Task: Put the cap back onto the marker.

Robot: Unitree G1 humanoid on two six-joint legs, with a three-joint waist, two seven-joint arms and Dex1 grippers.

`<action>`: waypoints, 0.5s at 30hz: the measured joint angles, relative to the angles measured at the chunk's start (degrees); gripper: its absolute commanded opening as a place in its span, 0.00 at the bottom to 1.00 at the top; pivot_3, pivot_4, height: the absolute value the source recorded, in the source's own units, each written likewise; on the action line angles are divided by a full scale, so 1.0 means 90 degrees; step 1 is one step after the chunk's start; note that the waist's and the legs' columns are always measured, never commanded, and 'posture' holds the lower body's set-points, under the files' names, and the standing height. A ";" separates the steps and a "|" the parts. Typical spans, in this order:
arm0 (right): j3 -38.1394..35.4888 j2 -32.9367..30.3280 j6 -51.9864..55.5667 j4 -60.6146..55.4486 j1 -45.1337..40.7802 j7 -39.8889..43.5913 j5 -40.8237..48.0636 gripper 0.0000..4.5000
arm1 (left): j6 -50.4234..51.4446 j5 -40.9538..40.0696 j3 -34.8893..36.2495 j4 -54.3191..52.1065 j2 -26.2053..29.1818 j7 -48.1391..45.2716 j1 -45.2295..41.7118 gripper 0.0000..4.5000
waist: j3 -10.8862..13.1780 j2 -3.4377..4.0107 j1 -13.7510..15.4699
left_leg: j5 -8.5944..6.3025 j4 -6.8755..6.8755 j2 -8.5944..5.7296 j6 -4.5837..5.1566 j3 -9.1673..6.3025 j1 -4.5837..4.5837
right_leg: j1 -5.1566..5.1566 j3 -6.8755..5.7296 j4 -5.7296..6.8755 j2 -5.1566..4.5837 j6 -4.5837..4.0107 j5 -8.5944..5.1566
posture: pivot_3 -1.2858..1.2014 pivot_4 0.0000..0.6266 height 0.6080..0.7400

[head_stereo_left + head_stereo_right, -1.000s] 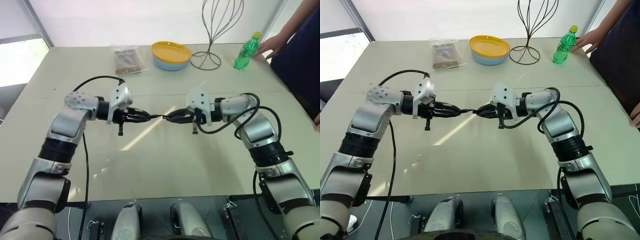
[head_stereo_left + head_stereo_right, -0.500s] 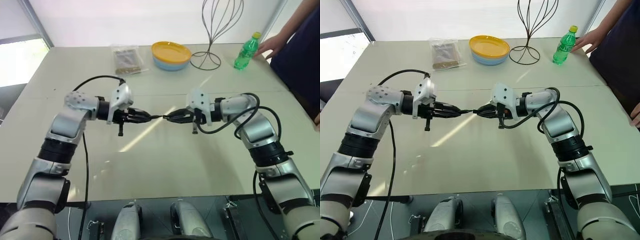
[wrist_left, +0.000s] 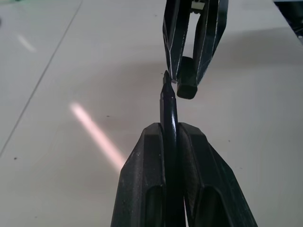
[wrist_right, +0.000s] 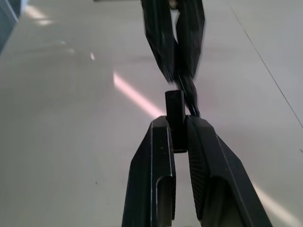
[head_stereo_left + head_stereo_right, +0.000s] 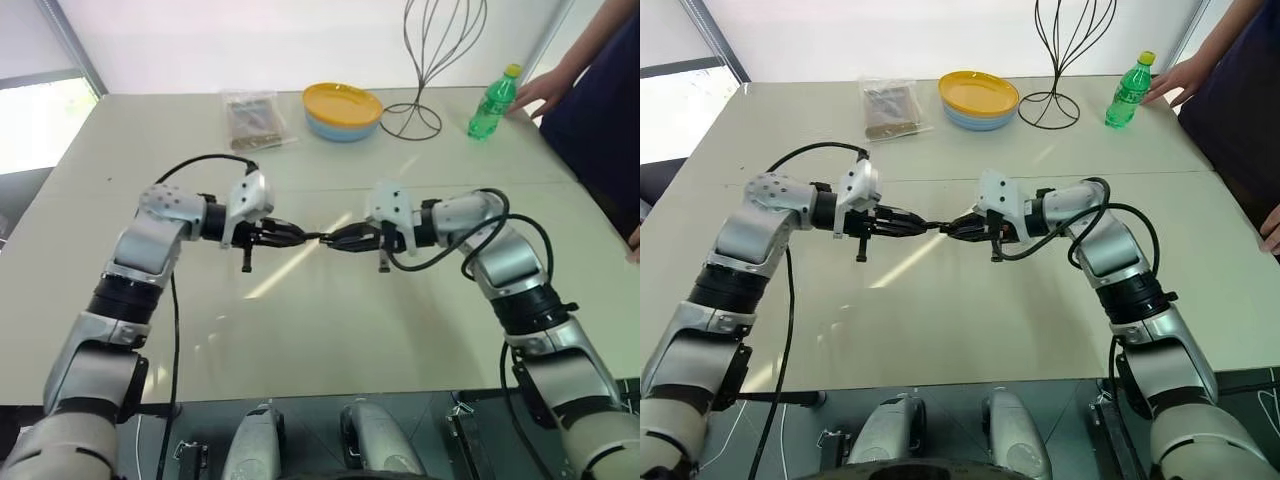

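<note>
Both arms nudged inward; left tool point(image 3: 171, 142) grips marker point(image 3: 168, 106); right tool point(image 4: 179, 130) grips cap point(image 4: 175, 113).

place: lab-like room | evidence: bare pale table point(image 5: 330, 330), person's hand point(image 5: 545, 88)

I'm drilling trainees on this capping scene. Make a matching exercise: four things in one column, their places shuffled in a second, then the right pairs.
1. marker
2. cap
3. green bottle
4. yellow plate

A. far right of the table, by a person's hand
B. clamped in the left gripper
C. on a blue plate
D. clamped in the right gripper

Pairs: 1-B, 2-D, 3-A, 4-C
</note>
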 measured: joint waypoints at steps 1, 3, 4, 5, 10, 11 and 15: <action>-0.0006 -0.0003 0.0000 -0.0001 0.0000 -0.0001 0.0000 0.01 | -0.0002 0.0003 -0.0004 0.0000 0.0007 -0.0016 0.0000 0.00 | 0.0000 0.0000 0.0002 | 0.0000 0.0000 0.0000 0.0000 0.0000 0.0000 | 0.0000 0.0000 0.0000 0.0000 0.0000 0.0000 | 0.52 0.24 1.00; -0.0007 -0.0009 -0.0001 -0.0002 0.0000 -0.0005 -0.0003 0.01 | -0.0001 0.0000 -0.0004 -0.0005 0.0053 -0.0060 0.0000 0.00 | 0.0000 0.0000 0.0000 | 0.0000 0.0000 0.0000 0.0000 0.0000 0.0000 | 0.0000 0.0000 0.0000 0.0000 0.0000 0.0000 | 0.52 0.24 1.00; -0.0007 -0.0022 -0.0002 -0.0002 0.0000 -0.0007 -0.0004 0.01 | 0.0002 -0.0003 -0.0003 -0.0023 0.0094 -0.0081 0.0001 0.00 | 0.0000 0.0000 -0.0001 | 0.0000 0.0000 0.0000 0.0000 0.0000 0.0000 | 0.0000 0.0000 0.0000 0.0000 0.0000 0.0000 | 0.52 0.24 1.00; -0.0010 -0.0037 -0.0006 -0.0001 0.0000 -0.0009 -0.0005 0.01 | 0.0010 -0.0007 -0.0003 -0.0046 0.0135 -0.0097 0.0001 0.00 | 0.0000 0.0000 -0.0001 | 0.0000 0.0000 0.0000 0.0000 0.0000 0.0000 | 0.0000 0.0000 0.0001 0.0000 0.0000 0.0000 | 0.52 0.24 1.00; -0.0015 -0.0065 -0.0008 0.0001 0.0001 -0.0016 -0.0006 0.01 | 0.0028 -0.0045 0.0010 -0.0098 0.0269 -0.0102 0.0001 0.00 | 0.0000 0.0000 0.0001 | 0.0000 0.0000 0.0000 0.0000 0.0000 0.0000 | 0.0000 0.0000 0.0001 0.0000 0.0000 0.0000 | 0.52 0.24 1.00; -0.0015 -0.0067 -0.0008 0.0001 0.0001 -0.0016 -0.0006 0.01 | 0.0029 -0.0048 0.0014 -0.0099 0.0301 -0.0098 0.0001 0.00 | 0.0000 0.0000 -0.0001 | 0.0000 0.0000 0.0000 0.0000 0.0000 0.0000 | 0.0000 0.0000 0.0001 0.0000 0.0000 0.0000 | 0.52 0.24 1.00; -0.0016 -0.0115 -0.0040 0.0013 0.0001 -0.0016 -0.0008 0.01 | 0.0074 -0.0066 0.0118 -0.0157 0.0478 -0.0110 0.0011 0.00 | 0.0000 0.0000 -0.0004 | 0.0000 0.0000 0.0000 0.0000 0.0000 0.0000 | 0.0000 0.0000 0.0002 0.0000 0.0000 0.0000 | 0.52 0.24 1.00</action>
